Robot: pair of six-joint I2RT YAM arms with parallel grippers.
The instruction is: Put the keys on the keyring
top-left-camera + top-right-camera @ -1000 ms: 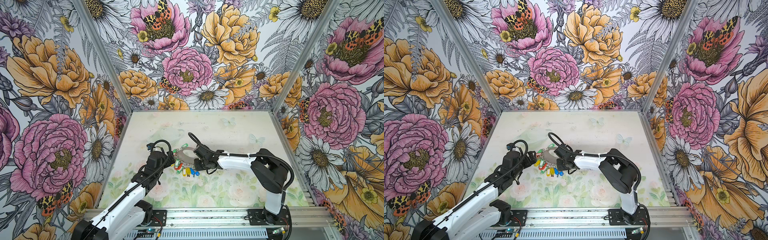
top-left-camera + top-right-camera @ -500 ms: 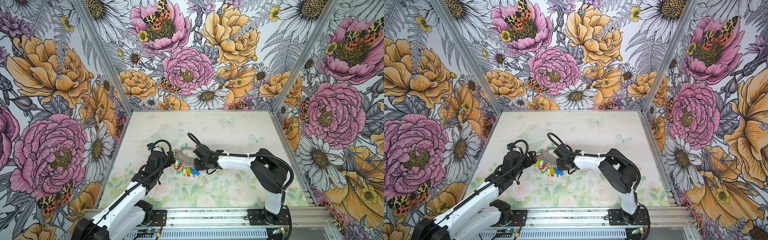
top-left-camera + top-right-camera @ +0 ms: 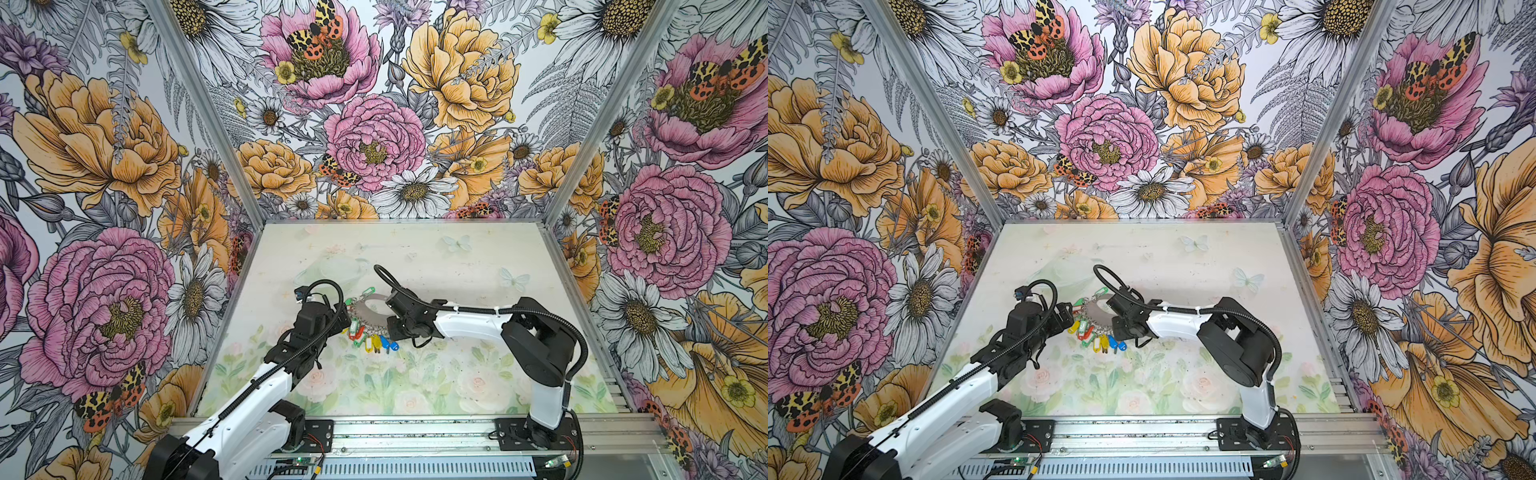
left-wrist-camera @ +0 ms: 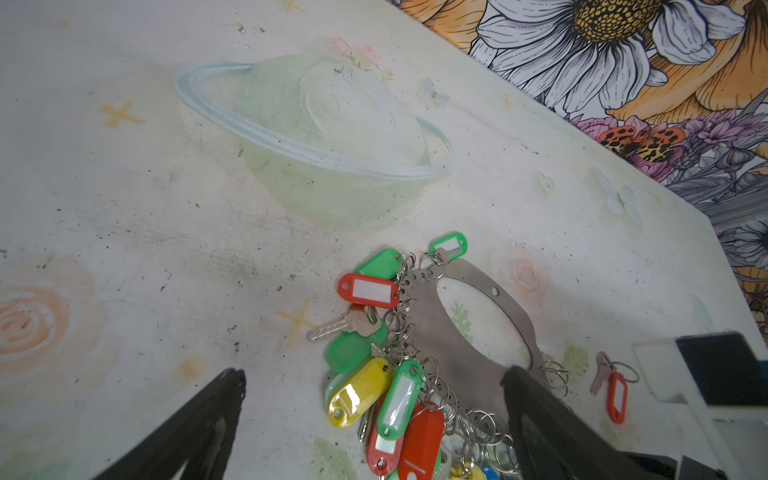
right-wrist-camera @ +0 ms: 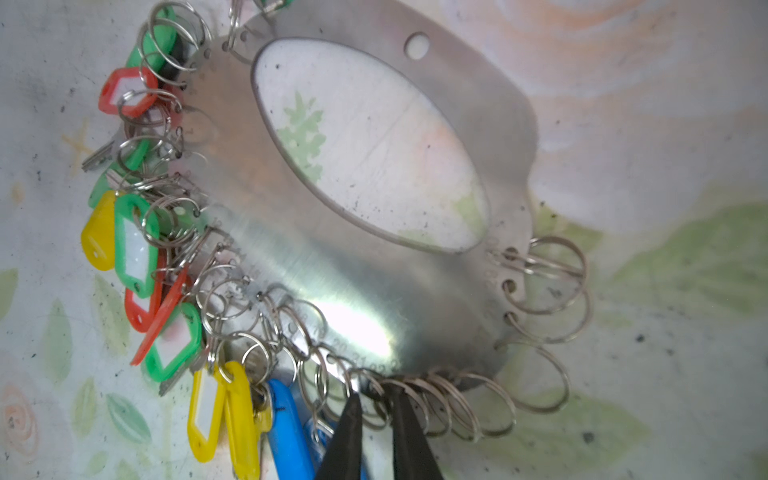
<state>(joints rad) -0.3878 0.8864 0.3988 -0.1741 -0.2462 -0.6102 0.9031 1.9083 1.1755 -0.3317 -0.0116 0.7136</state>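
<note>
The keys (image 4: 615, 392) lie on the counter (image 4: 166, 208) just beside the keyring (image 4: 449, 353), opposite its coloured tags (image 4: 360, 397). Left pincer (image 4: 374, 373) gapes wide by those tags; right pincer (image 5: 376, 392) pinches a split ring (image 5: 376, 417) on its rim.

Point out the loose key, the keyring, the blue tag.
loose key (image 4: 617, 398), left wrist view, on its red tag.
keyring (image 5: 332, 282), right wrist view, plate between hole and rings.
blue tag (image 5: 289, 432), right wrist view, mid-body.

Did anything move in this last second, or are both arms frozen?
Nothing visibly moved. The right gripper stays pinched on split rings at the edge of the keyring, the left gripper stays wide open by the coloured tags, and the red-tagged key lies loose beside it.
</note>
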